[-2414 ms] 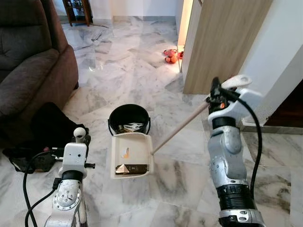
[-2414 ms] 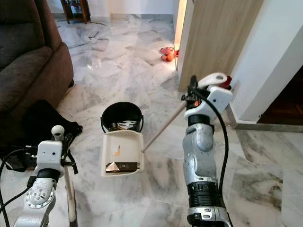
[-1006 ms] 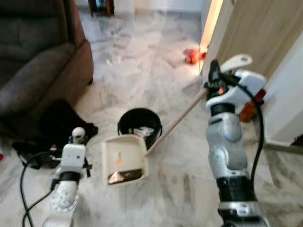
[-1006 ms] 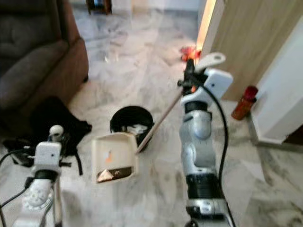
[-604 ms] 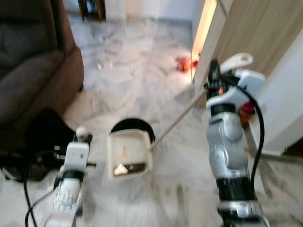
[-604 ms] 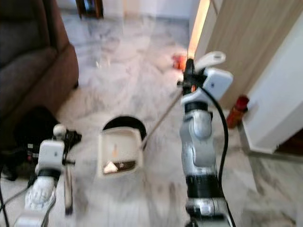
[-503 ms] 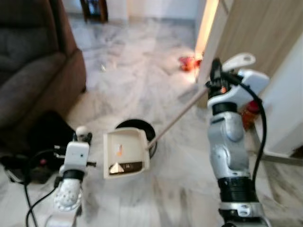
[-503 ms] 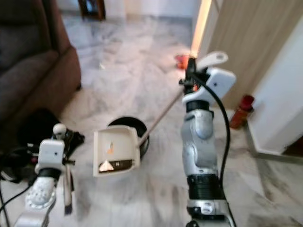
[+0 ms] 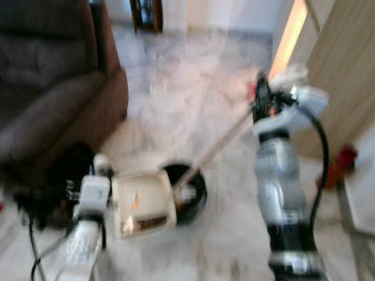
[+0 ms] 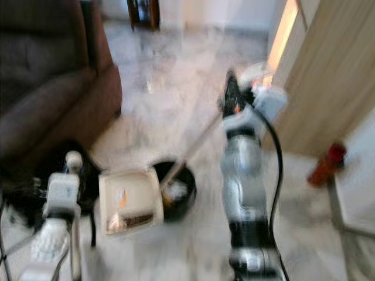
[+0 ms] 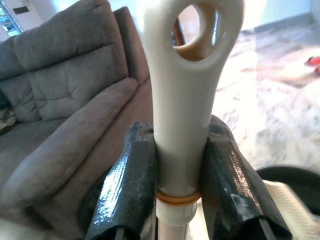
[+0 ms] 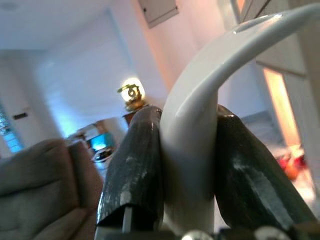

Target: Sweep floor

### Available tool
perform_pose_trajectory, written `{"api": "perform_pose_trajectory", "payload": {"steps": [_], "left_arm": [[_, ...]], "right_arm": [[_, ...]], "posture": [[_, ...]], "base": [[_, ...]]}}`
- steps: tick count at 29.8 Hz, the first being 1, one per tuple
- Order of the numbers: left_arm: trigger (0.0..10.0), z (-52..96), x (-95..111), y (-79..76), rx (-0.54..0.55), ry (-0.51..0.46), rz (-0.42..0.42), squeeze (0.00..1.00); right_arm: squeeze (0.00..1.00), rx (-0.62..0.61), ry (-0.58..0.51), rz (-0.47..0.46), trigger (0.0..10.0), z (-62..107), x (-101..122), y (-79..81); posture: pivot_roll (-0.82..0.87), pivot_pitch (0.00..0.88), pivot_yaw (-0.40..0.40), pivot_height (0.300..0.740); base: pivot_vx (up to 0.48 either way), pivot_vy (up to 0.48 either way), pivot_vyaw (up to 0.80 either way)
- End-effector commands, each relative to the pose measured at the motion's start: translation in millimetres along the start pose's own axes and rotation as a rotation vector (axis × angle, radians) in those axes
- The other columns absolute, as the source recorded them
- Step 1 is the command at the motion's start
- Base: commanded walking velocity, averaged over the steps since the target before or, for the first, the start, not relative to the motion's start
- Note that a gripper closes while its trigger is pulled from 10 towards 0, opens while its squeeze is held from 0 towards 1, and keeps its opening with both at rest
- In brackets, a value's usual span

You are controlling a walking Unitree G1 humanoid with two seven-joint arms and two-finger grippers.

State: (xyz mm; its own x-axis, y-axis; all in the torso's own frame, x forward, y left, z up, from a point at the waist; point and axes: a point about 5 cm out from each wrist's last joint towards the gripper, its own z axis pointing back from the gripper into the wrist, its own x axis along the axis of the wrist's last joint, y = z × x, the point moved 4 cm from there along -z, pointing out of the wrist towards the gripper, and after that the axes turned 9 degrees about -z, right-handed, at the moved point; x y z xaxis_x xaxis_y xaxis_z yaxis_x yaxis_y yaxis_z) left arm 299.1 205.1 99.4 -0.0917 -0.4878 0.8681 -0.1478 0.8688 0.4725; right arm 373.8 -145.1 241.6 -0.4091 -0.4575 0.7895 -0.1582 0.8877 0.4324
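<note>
- dustpan (image 9: pixel 142 205): cream, open tray with a scrap of debris inside, blurred, held low over the marble floor (image 9: pixel 176 111), clear of the black bin (image 9: pixel 190 193).
- right gripper (image 12: pixel 187 165) clamps the dustpan's white curved handle (image 12: pixel 200 125).
- left gripper (image 11: pixel 177 185) clamps the cream broom handle (image 11: pixel 182 100).

left gripper (image 11: pixel 177 185) low, right gripper (image 12: pixel 187 170) raised high, each clamped around a white handle

We see a glossy veined marble floor (image 9: pixel 176 111), a matt cloth sofa (image 11: pixel 65 100), and a smooth cream plastic handle (image 11: pixel 182 115).
</note>
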Motion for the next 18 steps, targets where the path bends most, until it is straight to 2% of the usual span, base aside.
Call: {"api": "perform_pose_trajectory", "payload": {"steps": [1,18], "left_arm": [[10.0,-2.9,8.2,7.4,0.021,-0.044,-0.016,0.0],[10.0,-3.1,9.3,8.4,0.033,-0.049,-0.012,0.0]], "right_arm": [[0.0,0.051,-0.073,-0.013,10.0,-5.8,18.1,16.7],[0.0,0.073,-0.073,-0.023,10.0,-6.3,19.3,21.4]], "posture": [[0.16,0.051,-0.012,0.74],[0.16,0.056,-0.018,0.74]], "base": [[0.371,0.0,0.0],[0.373,0.0,0.0]]}}
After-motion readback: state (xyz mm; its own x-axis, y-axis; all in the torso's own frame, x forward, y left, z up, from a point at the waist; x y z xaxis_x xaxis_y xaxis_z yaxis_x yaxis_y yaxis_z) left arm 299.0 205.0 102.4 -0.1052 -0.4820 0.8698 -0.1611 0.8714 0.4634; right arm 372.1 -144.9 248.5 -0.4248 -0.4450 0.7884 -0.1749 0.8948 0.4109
